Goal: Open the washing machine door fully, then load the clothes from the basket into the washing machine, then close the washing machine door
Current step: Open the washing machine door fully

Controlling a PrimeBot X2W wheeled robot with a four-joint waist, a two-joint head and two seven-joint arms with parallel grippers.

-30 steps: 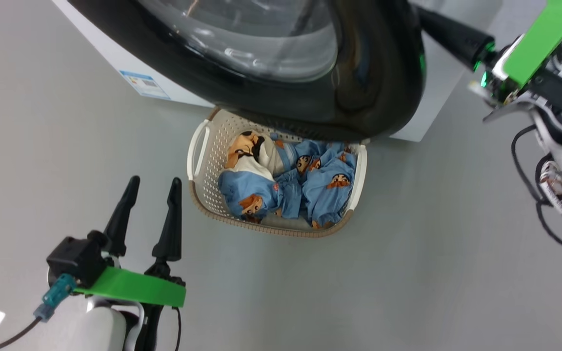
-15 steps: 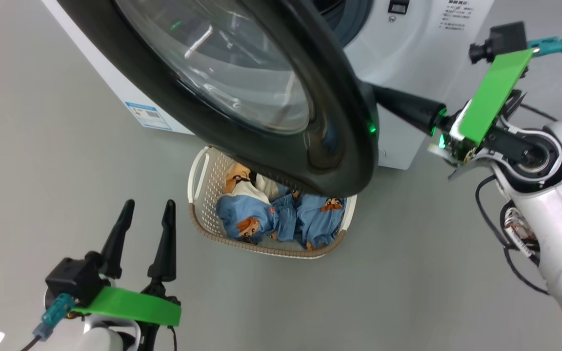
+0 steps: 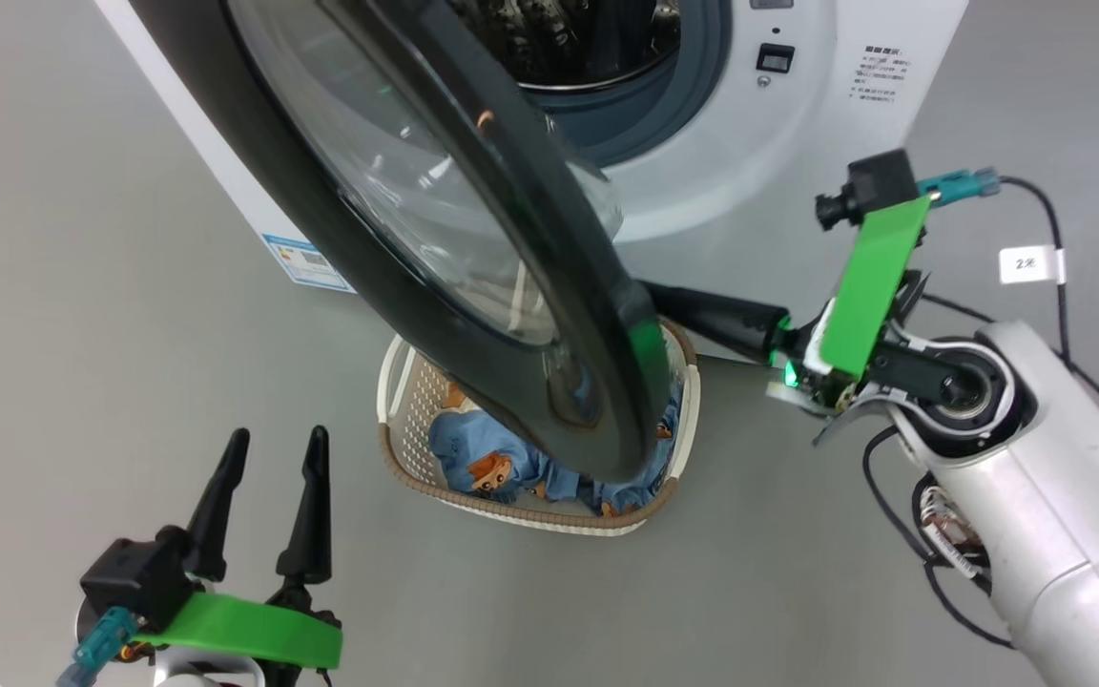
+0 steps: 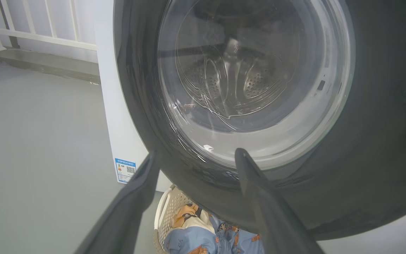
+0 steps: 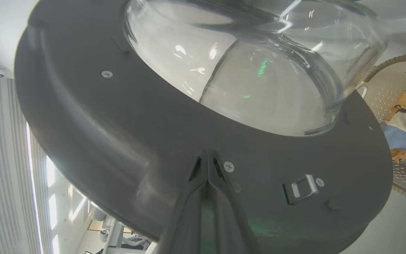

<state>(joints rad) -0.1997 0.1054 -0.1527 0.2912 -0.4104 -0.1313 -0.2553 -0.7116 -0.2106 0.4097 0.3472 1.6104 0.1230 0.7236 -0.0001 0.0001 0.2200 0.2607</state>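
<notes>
The washing machine door (image 3: 435, 286), black-rimmed with a glass bowl, stands partly swung out from the white washing machine (image 3: 759, 143), so the steel drum (image 3: 588, 38) shows. My right gripper (image 3: 656, 294) is shut, and its tips (image 5: 208, 152) press on the door's inner face (image 5: 118, 123) beside the latch (image 5: 300, 188). The basket (image 3: 530, 515) sits on the floor under the door's lower edge and holds the blue printed clothes (image 3: 483, 458). My left gripper (image 3: 278, 441) hangs open and empty at the lower left, apart from the basket. It faces the door's outer glass (image 4: 252, 77).
Grey floor surrounds the machine and basket. A blue label sticker (image 3: 306, 260) marks the machine's left side. A white railing and ledge (image 4: 41, 38) run behind the machine. My right arm's white forearm (image 3: 1017, 477) and cables take up the lower right.
The head camera has shifted. The door has swung further out from the machine, uncovering the drum opening, with my shut right gripper moving along against its inner side. The left gripper stays open.
</notes>
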